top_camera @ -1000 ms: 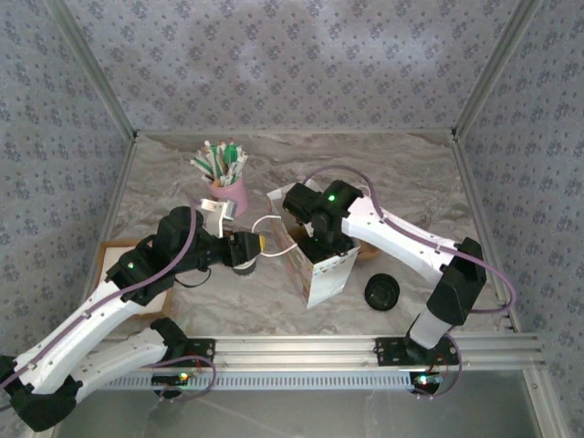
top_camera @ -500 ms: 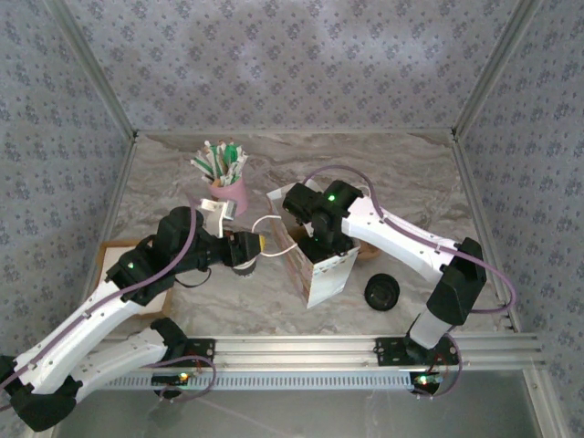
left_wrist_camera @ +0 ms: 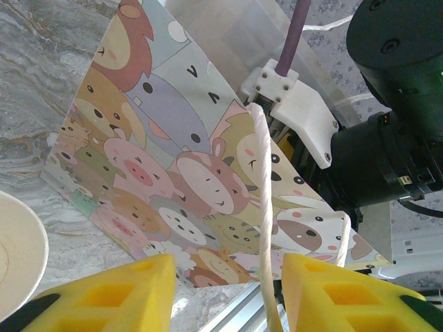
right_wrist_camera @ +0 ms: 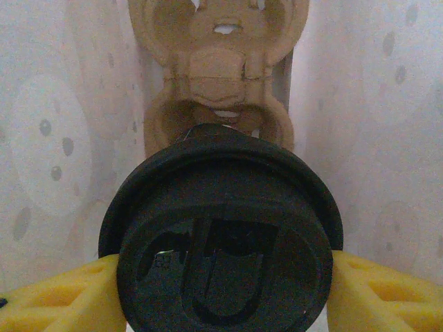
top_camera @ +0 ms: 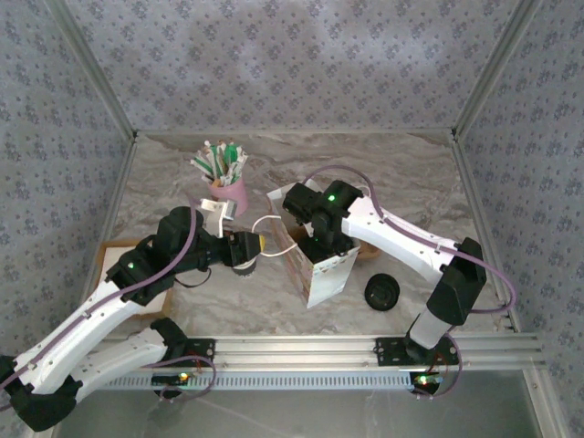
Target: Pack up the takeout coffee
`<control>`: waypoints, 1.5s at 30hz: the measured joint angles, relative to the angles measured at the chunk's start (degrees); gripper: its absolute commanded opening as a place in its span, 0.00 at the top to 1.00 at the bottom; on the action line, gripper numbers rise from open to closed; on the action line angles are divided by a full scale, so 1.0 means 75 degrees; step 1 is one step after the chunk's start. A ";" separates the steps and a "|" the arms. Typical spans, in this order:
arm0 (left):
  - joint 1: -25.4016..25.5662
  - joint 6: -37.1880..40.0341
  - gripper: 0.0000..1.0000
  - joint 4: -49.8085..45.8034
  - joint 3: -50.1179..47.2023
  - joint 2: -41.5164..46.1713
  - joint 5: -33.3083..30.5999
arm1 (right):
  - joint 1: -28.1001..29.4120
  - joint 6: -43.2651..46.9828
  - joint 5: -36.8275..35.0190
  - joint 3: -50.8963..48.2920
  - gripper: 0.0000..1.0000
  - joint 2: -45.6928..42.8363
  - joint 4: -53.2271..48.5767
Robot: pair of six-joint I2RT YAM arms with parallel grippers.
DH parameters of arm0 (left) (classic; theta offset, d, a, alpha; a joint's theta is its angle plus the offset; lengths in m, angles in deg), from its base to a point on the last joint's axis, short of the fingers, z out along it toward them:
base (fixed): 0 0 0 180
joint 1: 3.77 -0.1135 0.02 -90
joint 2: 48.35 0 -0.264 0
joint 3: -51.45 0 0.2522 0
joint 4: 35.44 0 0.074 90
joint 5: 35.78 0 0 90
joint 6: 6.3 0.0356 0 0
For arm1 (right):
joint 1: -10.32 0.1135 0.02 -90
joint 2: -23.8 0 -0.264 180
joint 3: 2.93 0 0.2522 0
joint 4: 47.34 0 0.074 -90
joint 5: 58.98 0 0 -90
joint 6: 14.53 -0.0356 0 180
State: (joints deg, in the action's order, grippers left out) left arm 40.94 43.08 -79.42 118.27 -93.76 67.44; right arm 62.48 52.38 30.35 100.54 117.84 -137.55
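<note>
as bag walls [right_wrist_camera: 41, 138] hem the coffee [right_wrist_camera: 225, 256], carrier [right_wrist_camera: 218, 76] beyond

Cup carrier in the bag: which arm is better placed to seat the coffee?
Right. The right gripper holds the takeout coffee inside the paper bag, just over the cup carrier. The left gripper is outside the bag, fingers astride its rope handle.

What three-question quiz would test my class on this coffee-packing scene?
1. True or false: the right gripper grips the lidded takeout coffee inside the bag.
2. What runs between the jaws of the open left gripper? A) a straw B) the bag handle C) a loose lid
3. What colour is the cup of straws?
Key: 1 true; 2 B; 3 pink.
</note>
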 measured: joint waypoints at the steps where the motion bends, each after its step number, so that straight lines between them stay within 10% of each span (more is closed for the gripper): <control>1: 0.0000 0.0000 0.56 0.0000 0.0000 0.0000 0.0000 | 0.0000 0.0000 0.0000 0.0000 0.33 0.0000 0.0000; 45: 0.0012 -0.0003 0.56 0.0003 0.0000 0.0000 -0.0029 | -0.0003 0.0003 0.0003 -0.0431 0.33 -0.0003 0.0385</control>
State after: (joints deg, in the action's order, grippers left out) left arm 41.02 43.06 -79.40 118.27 -93.76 67.22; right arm 62.46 52.40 30.37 97.30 117.82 -134.66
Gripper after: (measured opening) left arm 0.443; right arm 0.671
